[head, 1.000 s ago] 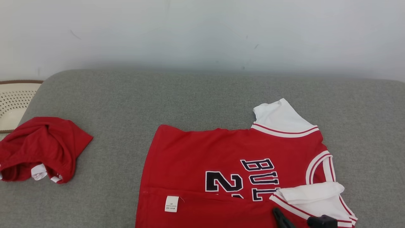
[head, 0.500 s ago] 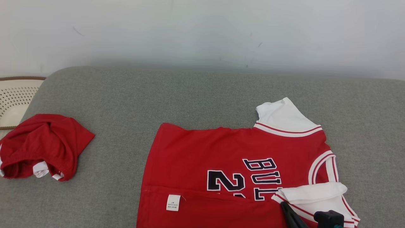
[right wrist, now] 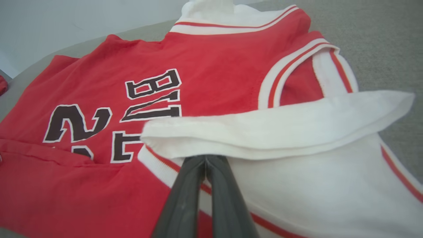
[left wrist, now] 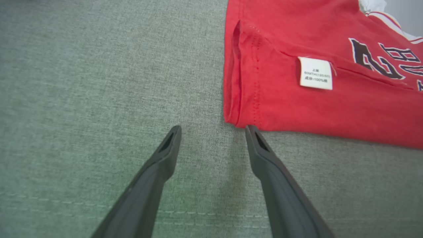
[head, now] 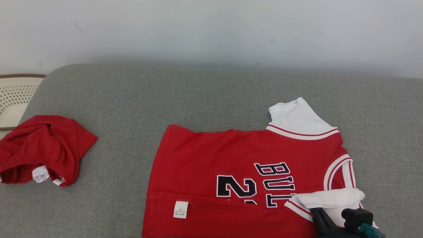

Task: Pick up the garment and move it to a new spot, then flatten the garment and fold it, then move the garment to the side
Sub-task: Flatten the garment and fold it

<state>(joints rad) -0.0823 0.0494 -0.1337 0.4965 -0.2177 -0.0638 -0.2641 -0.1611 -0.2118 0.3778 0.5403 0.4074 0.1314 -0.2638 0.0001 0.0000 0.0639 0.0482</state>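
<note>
The right tool (right wrist: 205, 159) is pressed together, tips under the folded white sleeve (right wrist: 281, 129). The left tool (left wrist: 213, 130) stands spread beside the hem (left wrist: 238, 112). The red basketball jersey (head: 238, 155) lies flattened on the grey fabric cushion (head: 198, 99), one long edge folded. Further folds and moving aside appear left.

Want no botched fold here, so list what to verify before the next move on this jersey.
1. Right gripper shut at the folded white sleeve: ok.
2. Sleeve cloth actually pinched between its fingers: cannot tell.
3. Left gripper gripping the hem corner of the jersey: not ok, open beside it.
4. Near edge folded over, care label facing up: ok.
5. Crumpled red garment lying apart from the jersey: ok.
</note>
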